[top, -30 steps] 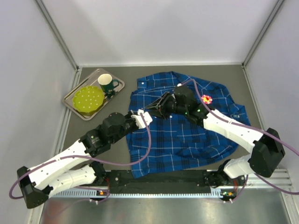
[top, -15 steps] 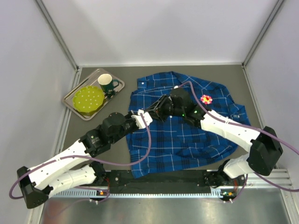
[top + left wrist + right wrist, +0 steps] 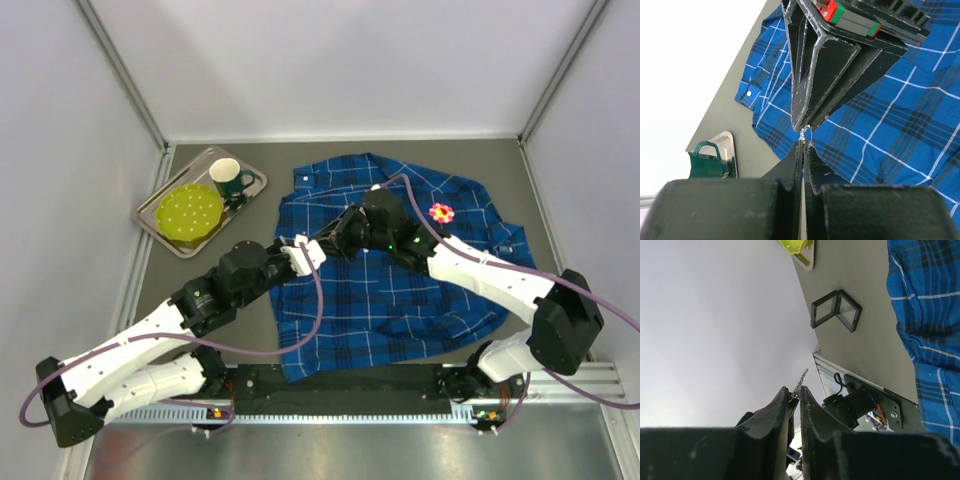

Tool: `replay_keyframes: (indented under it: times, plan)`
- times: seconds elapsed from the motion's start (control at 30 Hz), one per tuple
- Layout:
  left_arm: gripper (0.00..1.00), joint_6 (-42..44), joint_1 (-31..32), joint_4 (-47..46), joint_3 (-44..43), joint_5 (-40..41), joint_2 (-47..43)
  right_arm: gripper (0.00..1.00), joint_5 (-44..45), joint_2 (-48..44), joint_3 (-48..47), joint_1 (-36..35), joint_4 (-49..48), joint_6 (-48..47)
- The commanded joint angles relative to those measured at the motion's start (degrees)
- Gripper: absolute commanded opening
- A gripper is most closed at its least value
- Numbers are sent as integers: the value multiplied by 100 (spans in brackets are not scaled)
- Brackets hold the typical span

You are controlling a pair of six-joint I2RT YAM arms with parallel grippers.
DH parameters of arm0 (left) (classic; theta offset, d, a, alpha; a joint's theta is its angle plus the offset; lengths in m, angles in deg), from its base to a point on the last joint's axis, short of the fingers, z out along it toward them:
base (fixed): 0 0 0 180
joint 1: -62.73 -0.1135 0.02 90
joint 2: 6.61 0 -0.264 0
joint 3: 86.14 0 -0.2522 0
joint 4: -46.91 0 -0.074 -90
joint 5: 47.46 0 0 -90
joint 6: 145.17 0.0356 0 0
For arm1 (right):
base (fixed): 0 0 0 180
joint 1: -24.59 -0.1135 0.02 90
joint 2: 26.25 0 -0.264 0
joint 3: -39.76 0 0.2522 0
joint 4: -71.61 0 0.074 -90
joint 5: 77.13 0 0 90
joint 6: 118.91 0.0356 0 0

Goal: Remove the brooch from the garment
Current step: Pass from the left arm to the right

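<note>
Two pincers now meet tip to tip above the left side of the shirt (image 3: 400, 300), which lies spread on the worktop (image 3: 500, 165). Over the last second the right pincer (image 3: 328, 236) has drawn its jaws in from a wide stance to a narrow slit and has edged closer to the left pincer (image 3: 312, 246), which has not moved. The left pincer is pressed shut.

From the left wrist, the right pincer (image 3: 802, 125) comes down point-first onto the left pincer's own tips (image 3: 802, 145), and a tiny silvery bit (image 3: 804, 132) sits right at the meeting point. From the right wrist the same bit (image 3: 801, 380) pokes out just past the right pincer (image 3: 794, 392), looking like a short chain or pin. It is too small to name, and I cannot tell which pincer, if either, has it nipped.

The brooch (image 3: 441, 212), a small pink flower, lies where it was, on the shirt's right chest beside the right forearm and well apart from both pincers.

My reading is that the closing move is a try at taking or passing that silvery piece, perhaps a fastening part. The flower itself is still on the shirt, so the removal is not done.
</note>
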Motion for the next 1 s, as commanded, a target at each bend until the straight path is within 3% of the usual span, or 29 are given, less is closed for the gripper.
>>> replay_keyframes:
  times: [0.0, 0.17, 0.37, 0.8, 0.97]
  plan:
    - [0, 7, 36, -257, -183, -209, -99, 10, 27, 110, -175, -165, -324, -16]
    - [0, 8, 44, -231, -209, -113, -99, 0, 88, 128, -166, -191, -333, -122]
    - [1, -238, 36, -187, -288, 186, -64, 0, 159, 49, -131, -191, -482, -280]
    - [43, -1872, 36, -46, -464, 608, -608, 0, 431, -224, 396, -191, -1344, -517]
    - [49, -2680, 36, 217, -745, 749, -836, 0, 493, -215, 528, -182, -1746, -947]
